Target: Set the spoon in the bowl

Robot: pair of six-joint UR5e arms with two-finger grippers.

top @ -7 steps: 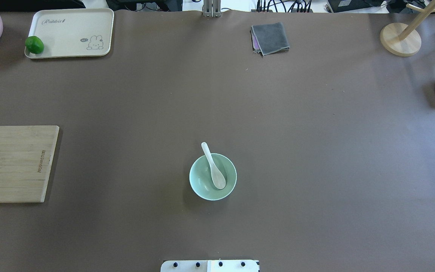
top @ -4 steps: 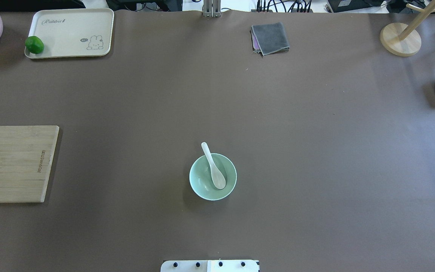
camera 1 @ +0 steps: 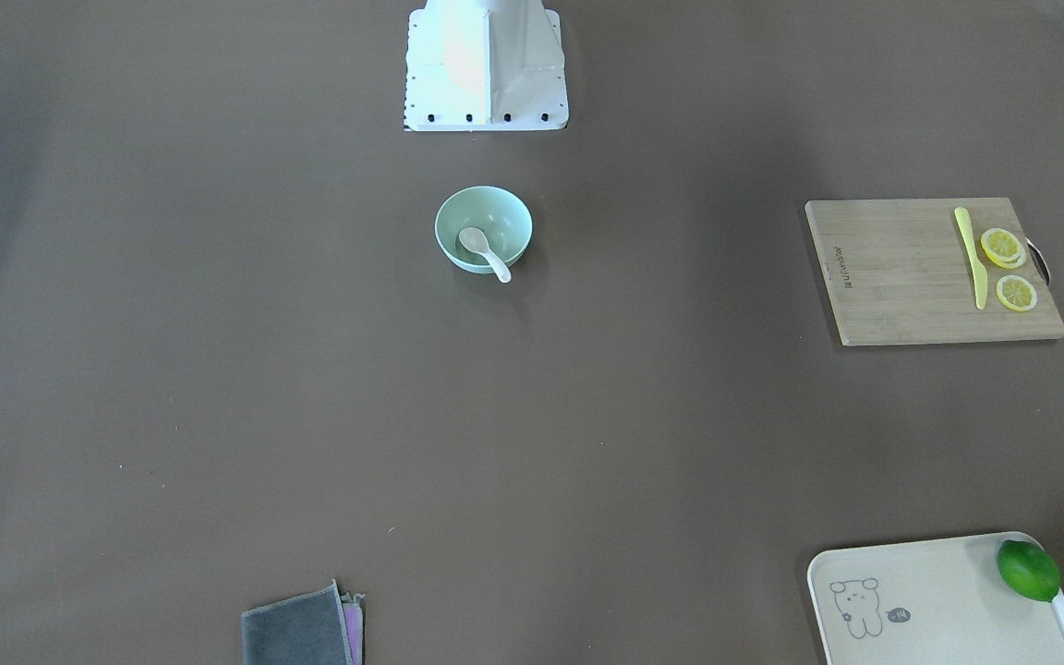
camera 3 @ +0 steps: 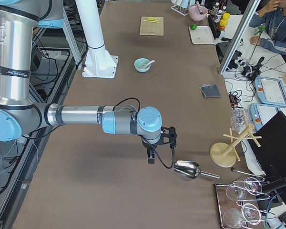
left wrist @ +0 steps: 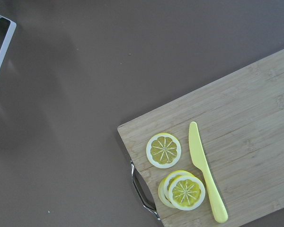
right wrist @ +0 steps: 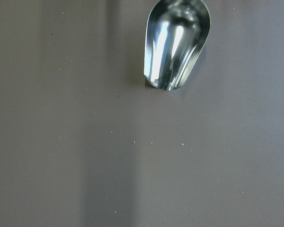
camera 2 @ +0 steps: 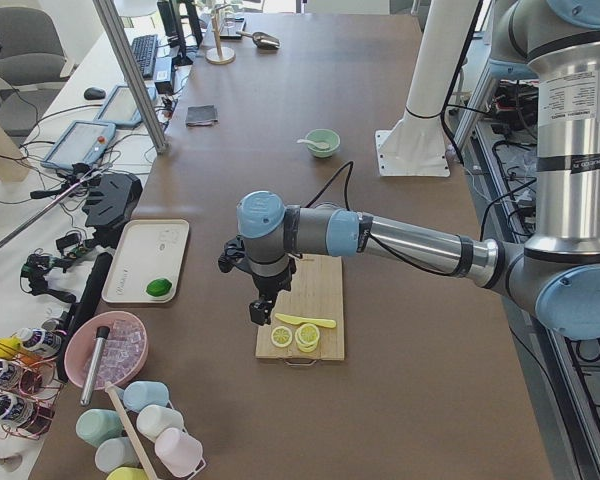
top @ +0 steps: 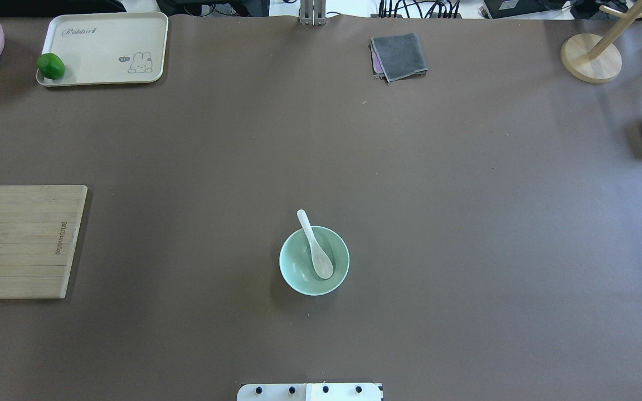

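The white spoon (top: 315, 248) lies in the mint-green bowl (top: 288, 274), scoop down inside and handle leaning out over the far rim. Both also show in the front-facing view, spoon (camera 1: 481, 247) in bowl (camera 1: 515, 220), and small in the side views. The left gripper (camera 2: 263, 308) hangs over the cutting board far from the bowl. The right gripper (camera 3: 151, 156) hangs beside a metal scoop, also far from the bowl. They show only in the side views, so I cannot tell whether they are open or shut. Neither wrist view shows fingers.
A bamboo cutting board (camera 1: 901, 277) holds a yellow knife (camera 1: 971, 257) and lemon slices (left wrist: 164, 150). A cream tray (top: 103, 44) carries a lime (top: 50, 65). A grey cloth (top: 399, 55), a wooden stand (top: 588, 58) and a metal scoop (right wrist: 176, 43) sit at the table's edges.
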